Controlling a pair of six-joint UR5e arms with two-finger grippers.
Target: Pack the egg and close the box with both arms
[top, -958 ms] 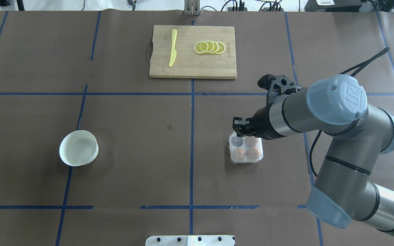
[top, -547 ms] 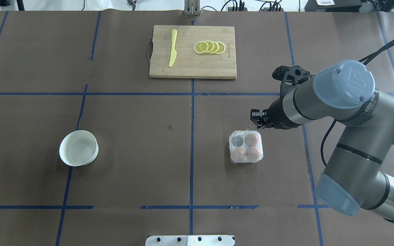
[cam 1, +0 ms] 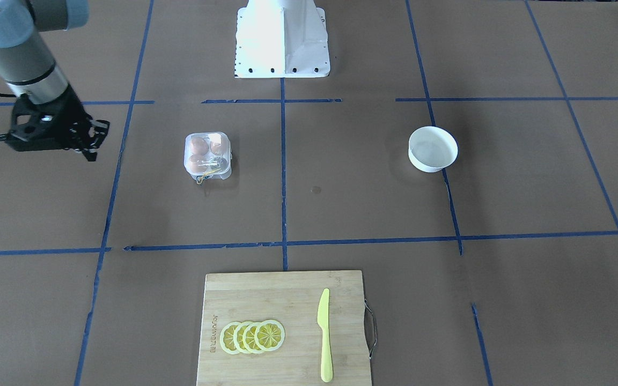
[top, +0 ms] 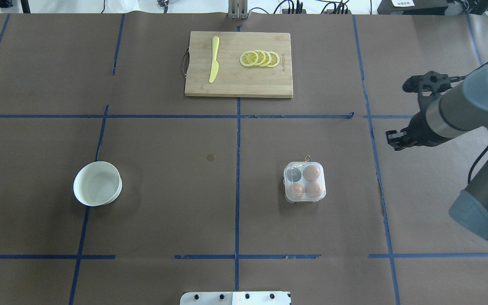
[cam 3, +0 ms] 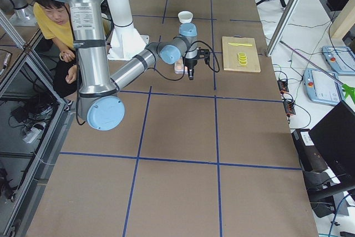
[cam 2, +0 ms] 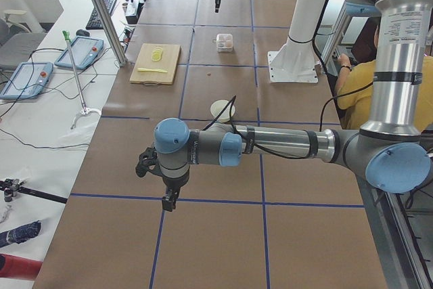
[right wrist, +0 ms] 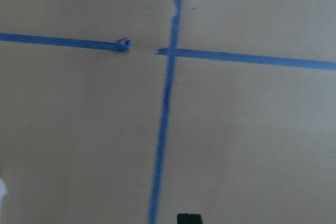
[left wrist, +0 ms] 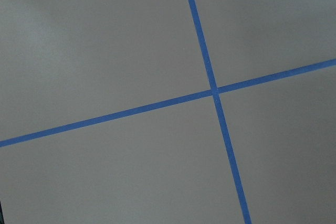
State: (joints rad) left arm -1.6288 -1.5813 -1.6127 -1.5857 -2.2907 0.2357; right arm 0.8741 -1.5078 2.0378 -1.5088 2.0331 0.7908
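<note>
The box (top: 304, 182) looks shut; the packing seems nearly done
The left gripper (cam 2: 169, 201) is seen only from the side; it is wide open; right of the middle the box is laid flat, three eggs under its lid, one egg (top: 311, 173) in the upper right cell; at the far right the right gripper (top: 395, 140) is held well apart from it, pressed together, nothing pinched; next, a check that the lid is clicked down is likely needed

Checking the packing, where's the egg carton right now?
Overhead, the egg carton sits just right of the centre tape line, well below the cutting board in the picture.
</note>
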